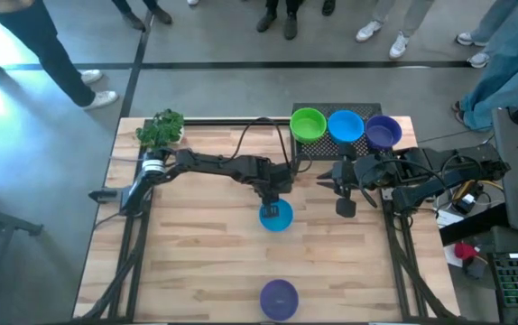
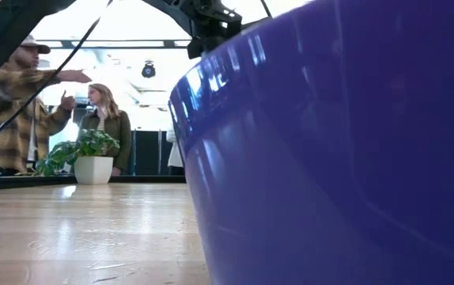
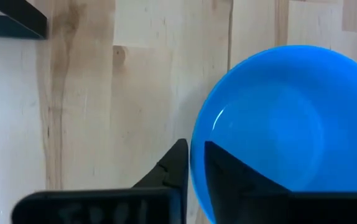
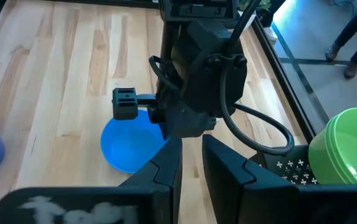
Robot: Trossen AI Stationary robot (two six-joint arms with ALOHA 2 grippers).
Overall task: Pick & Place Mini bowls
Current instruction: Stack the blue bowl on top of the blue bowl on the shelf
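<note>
Blue bowl (image 1: 276,217) mid-table on the wood, left gripper (image 3: 195,155) astride its rim, opening to let it go: rise straight up without dragging it, leaving the right gripper (image 4: 191,149), narrowly parted and empty, waiting beside the dark rack (image 1: 322,153).

Glossy plastic blue bowl (image 3: 290,124), smooth pale wood table (image 3: 104,93)

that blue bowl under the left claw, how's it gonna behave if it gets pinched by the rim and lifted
The blue bowl looks glossy, with a bright highlight inside, so its rim may slip between the left claw fingers. It seems thin, plain plastic, probably light and fairly stiff. Gripped at one side of the rim only, it would likely hang tilted rather than level.
</note>
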